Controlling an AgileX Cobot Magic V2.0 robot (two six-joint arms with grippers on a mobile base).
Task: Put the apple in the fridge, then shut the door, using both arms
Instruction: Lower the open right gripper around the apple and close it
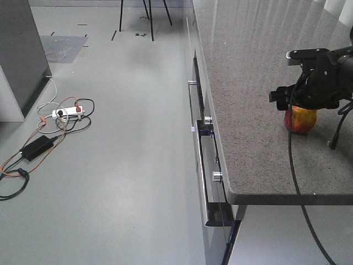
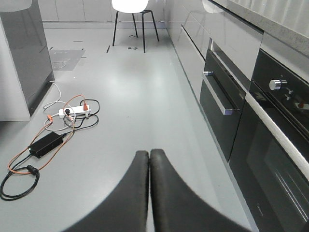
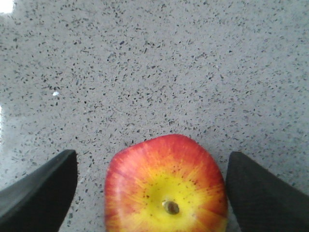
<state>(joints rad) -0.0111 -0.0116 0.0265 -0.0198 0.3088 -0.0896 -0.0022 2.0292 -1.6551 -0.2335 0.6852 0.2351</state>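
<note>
Speckled counter [image 3: 145,58] bears apple [image 3: 166,186] (right gripper [image 3: 149,157] spread around it).

A grey speckled counter [image 1: 259,83] is seen on the right, with dark oven fronts [image 2: 285,159] set below it, fitted with a steel handle [image 2: 218,94] and a round knob [image 2: 275,84]. Over on the grey floor [image 1: 138,165], a white power strip [image 1: 67,112] and a black adapter brick [image 1: 36,147] are tangled up in orange and black cables [image 1: 21,173]. A white-seated chair [image 2: 129,5] is parked at the far end.

no readable text, labels, brands, numbers, signs anywhere
</note>
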